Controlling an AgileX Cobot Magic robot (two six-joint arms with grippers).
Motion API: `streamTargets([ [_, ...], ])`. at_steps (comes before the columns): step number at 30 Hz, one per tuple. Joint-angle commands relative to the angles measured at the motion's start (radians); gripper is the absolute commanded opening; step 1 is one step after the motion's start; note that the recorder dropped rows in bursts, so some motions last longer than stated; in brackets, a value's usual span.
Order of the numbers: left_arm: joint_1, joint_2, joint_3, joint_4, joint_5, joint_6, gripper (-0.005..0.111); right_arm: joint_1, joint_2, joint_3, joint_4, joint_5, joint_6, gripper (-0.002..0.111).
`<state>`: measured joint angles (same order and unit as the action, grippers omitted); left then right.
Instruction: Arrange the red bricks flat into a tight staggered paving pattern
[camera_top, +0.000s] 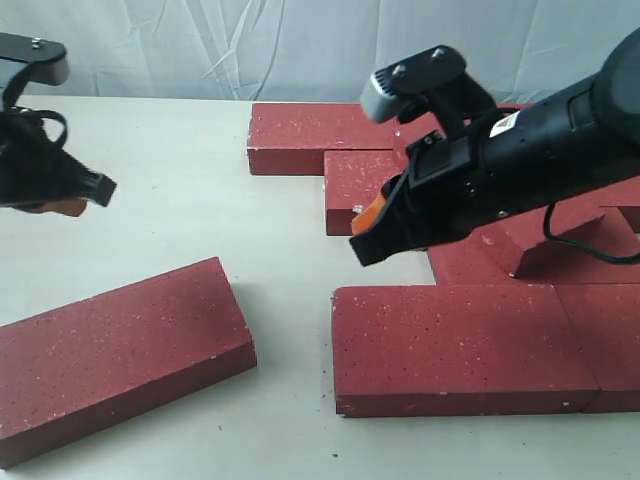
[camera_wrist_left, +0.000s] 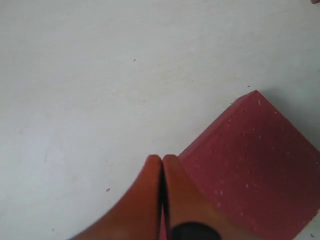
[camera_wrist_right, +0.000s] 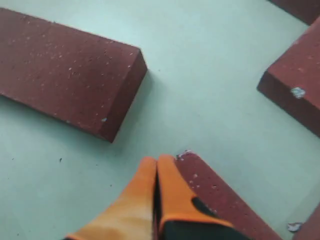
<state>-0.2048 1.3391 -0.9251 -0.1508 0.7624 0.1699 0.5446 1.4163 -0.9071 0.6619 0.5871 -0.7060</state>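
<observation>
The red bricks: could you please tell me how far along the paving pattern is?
Partly done. Several bricks lie flat in a group on the right, the front brick edge to edge with its neighbour. Nothing is in hand: the left pincer and right pincer are both shut and empty. Left to do: the loose brick lies apart at an angle, and bare table shows between rows.

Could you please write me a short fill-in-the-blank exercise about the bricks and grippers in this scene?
1. The right gripper is ___ and holds nothing.
2. The loose brick lies flat on the table and touches ___ of the other bricks.
3. The left gripper has fingers coloured ___.
Missing words: shut; none; orange.
</observation>
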Motion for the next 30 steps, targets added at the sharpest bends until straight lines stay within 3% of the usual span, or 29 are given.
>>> streamTargets([
  [1,0.044,-0.16,0.069,0.012,0.046,-0.039,0.0,0.053,0.031,0.004,-0.011,-0.01,-0.011,-0.001],
  [4,0.069,-0.237,0.098,0.039,0.113,-0.044,0.0,0.074,0.044,0.004,-0.025,-0.016,-0.011,-0.001],
  [9,0.12,-0.332,0.154,0.217,0.183,-0.232,0.0,0.074,0.057,0.004,-0.084,-0.017,-0.011,-0.001],
  [13,0.14,-0.389,0.222,0.237,0.188,-0.249,0.0,0.074,0.057,0.004,-0.098,-0.017,0.002,-0.001],
  [18,0.143,-0.415,0.323,0.323,0.128,-0.352,0.0,0.074,0.057,-0.013,-0.231,0.07,0.169,-0.001],
  [24,0.143,-0.415,0.36,0.384,0.11,-0.432,0.0,0.074,0.064,-0.139,-0.419,0.177,0.449,-0.001],
  [30,0.143,-0.351,0.36,0.392,0.208,-0.432,0.0,0.096,0.143,-0.287,-0.462,0.314,0.456,-0.001],
])
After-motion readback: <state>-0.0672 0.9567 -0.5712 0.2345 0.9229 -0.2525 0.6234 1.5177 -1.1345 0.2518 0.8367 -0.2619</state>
